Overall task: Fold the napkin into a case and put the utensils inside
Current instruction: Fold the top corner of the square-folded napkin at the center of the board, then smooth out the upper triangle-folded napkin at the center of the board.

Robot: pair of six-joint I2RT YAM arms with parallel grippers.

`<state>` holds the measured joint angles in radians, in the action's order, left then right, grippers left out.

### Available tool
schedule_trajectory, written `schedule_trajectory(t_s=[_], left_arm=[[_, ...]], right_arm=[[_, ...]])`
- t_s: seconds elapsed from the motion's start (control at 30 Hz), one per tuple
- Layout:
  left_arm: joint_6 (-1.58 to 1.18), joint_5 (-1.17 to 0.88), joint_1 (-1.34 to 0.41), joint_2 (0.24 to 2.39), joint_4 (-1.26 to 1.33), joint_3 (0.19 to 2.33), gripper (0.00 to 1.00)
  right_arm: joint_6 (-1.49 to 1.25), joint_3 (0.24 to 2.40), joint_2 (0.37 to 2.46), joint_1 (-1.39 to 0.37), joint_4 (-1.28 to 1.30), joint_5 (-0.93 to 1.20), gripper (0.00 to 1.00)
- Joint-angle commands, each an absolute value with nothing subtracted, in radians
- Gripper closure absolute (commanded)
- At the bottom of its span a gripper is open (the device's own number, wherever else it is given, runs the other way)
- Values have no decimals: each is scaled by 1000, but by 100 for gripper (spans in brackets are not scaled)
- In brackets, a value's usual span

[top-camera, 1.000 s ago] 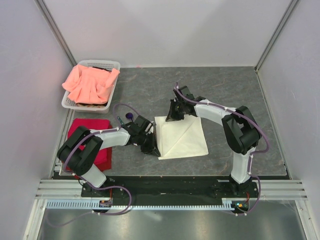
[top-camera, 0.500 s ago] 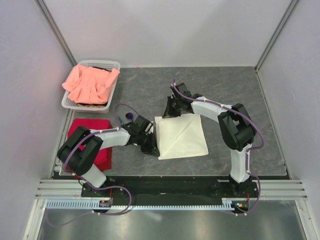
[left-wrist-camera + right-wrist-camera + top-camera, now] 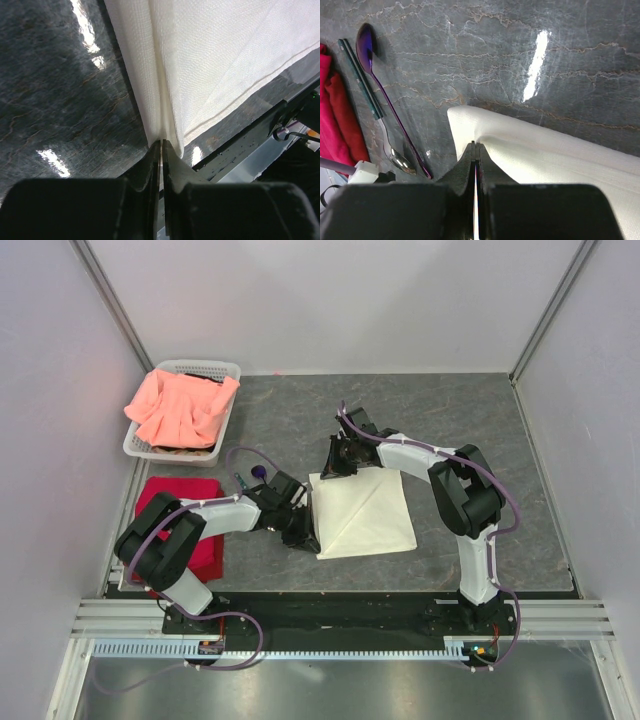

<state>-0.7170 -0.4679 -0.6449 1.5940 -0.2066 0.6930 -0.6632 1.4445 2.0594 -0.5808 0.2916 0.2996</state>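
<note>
Left gripper (image 3: 161, 146) and right gripper (image 3: 474, 147) are each seen pinched closed on the napkin (image 3: 365, 512), folded, cream, diagonally creased, at table centre. Only the right wrist view shows red cloth (image 3: 335, 115) and utensils (image 3: 370, 100) clearly, at its 9 o'clock.

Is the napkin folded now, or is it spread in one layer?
Folded. The napkin shows a diagonal fold line from above, and the left gripper pinches doubled cloth at its edge.
</note>
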Motion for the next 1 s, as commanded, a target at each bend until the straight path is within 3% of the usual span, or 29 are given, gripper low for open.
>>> schedule_trajectory(t_s=[0.0, 0.13, 0.37, 0.63, 0.8, 0.97], left_arm=[[-695, -388, -661, 1597, -238, 712, 88], [-695, -376, -661, 1583, -248, 718, 87], [-735, -310, -660, 1464, -304, 727, 75], [-766, -271, -658, 1347, -356, 778, 74], [-767, -357, -666, 1411, -331, 810, 83], [-761, -400, -675, 1474, -281, 808, 85]], right_arm=[[-675, 1496, 2069, -588, 265, 316, 99], [-675, 1500, 2071, -586, 268, 318, 90], [-637, 1525, 2011, -584, 333, 290, 61], [-598, 1415, 1833, -517, 379, 230, 36], [-580, 1307, 1709, -492, 393, 221, 29], [-577, 1215, 1638, -463, 379, 207, 37]])
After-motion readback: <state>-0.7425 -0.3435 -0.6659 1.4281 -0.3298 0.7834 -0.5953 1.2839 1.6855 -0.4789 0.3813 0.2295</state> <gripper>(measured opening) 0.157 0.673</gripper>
